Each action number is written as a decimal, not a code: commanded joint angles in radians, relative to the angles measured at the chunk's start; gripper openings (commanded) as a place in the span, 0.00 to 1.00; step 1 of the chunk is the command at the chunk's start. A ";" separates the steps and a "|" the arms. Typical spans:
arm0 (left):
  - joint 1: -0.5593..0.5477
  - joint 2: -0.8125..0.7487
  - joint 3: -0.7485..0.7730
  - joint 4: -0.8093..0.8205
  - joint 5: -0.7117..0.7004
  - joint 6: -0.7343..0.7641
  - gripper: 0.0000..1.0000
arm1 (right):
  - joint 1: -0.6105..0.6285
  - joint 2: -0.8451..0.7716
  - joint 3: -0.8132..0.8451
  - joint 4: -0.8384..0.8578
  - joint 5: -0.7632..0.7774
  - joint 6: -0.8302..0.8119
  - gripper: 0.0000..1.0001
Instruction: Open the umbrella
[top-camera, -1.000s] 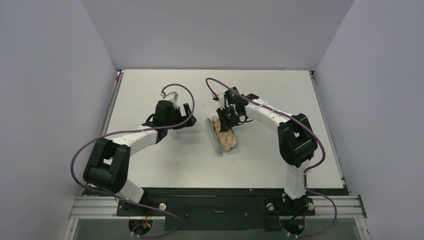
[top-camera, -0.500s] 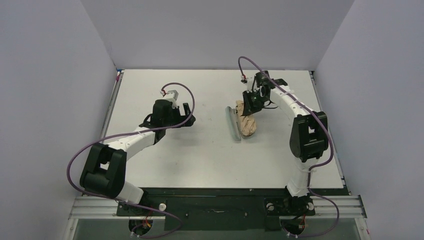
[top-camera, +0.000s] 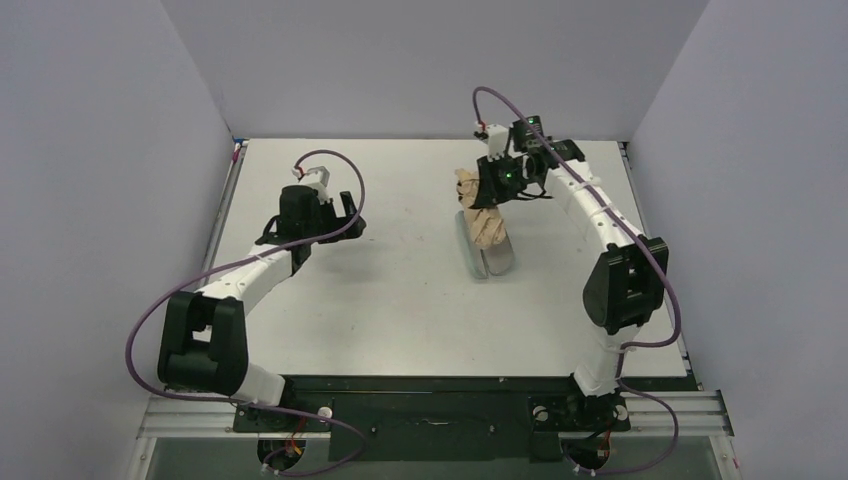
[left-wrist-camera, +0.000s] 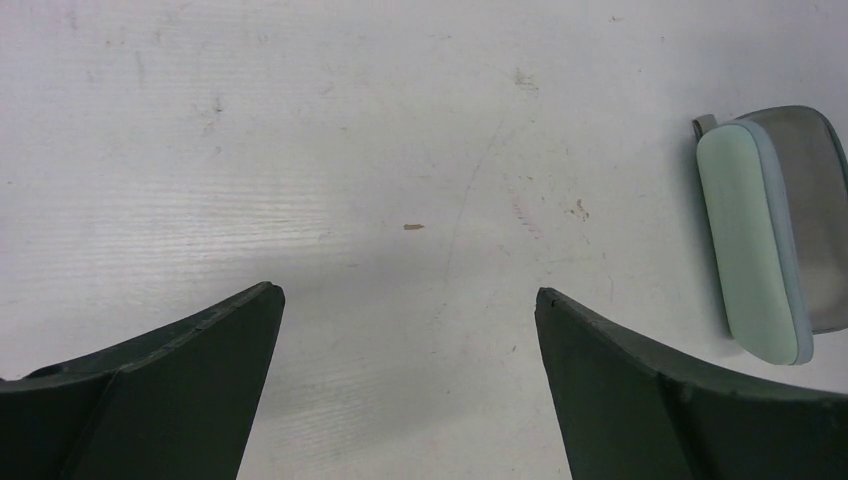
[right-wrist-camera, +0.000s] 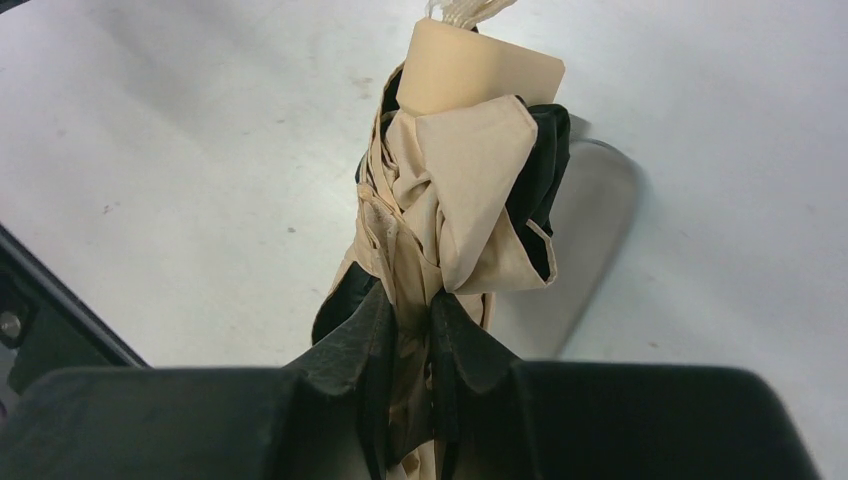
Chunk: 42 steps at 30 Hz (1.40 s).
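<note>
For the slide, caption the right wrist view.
Right gripper shut on the folded peach-tan umbrella, tan handle pointing away, over the white table.

No text, label, brand, number or sign could be read in any view. Only plain, unprinted surfaces were shown on the umbrella (right-wrist-camera: 460, 200), its handle (right-wrist-camera: 482, 70) and the mint-green pouch (left-wrist-camera: 750, 240).

table (top-camera: 400, 310): white, scuffed | lying on it: mint-green pouch (left-wrist-camera: 748, 250)
</note>
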 joint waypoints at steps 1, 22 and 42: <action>0.030 -0.071 0.027 -0.019 0.015 0.033 0.97 | 0.170 -0.062 -0.033 0.113 -0.009 0.049 0.00; 0.089 -0.179 0.031 -0.086 0.056 0.096 0.97 | 0.161 0.147 -0.159 0.224 0.136 0.080 0.00; 0.089 -0.022 0.194 -0.229 0.165 0.185 0.97 | -0.166 0.099 -0.106 -0.007 -0.006 -0.212 0.00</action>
